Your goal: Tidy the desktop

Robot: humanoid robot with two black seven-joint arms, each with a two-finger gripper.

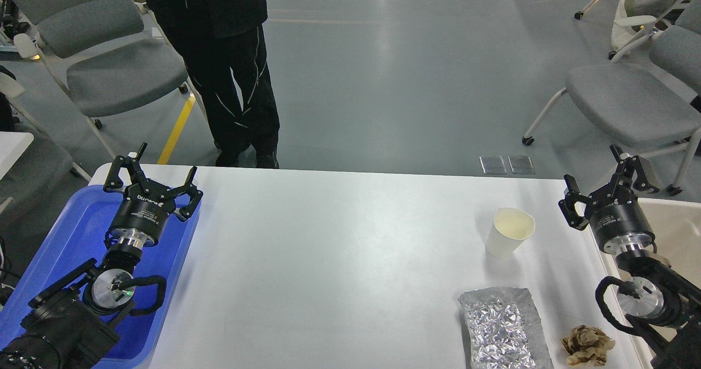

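The white desktop (339, 248) fills the lower middle of the head view. An upright cream paper cup (510, 232) stands on its right side. Nearer me lie a silver foil bag (503, 328) and a crumpled brown paper ball (587, 345). My left gripper (150, 180) hovers open over the far end of the blue tray (65, 243), holding nothing. Above the desktop's right edge my right gripper (602, 185) is open too, empty, to the right of the cup and apart from it.
A cream bin (676, 226) sits off the right edge behind my right arm. A person in black (224, 68) stands just beyond the far edge. Grey chairs (104, 57) stand at back left and back right (630, 101).
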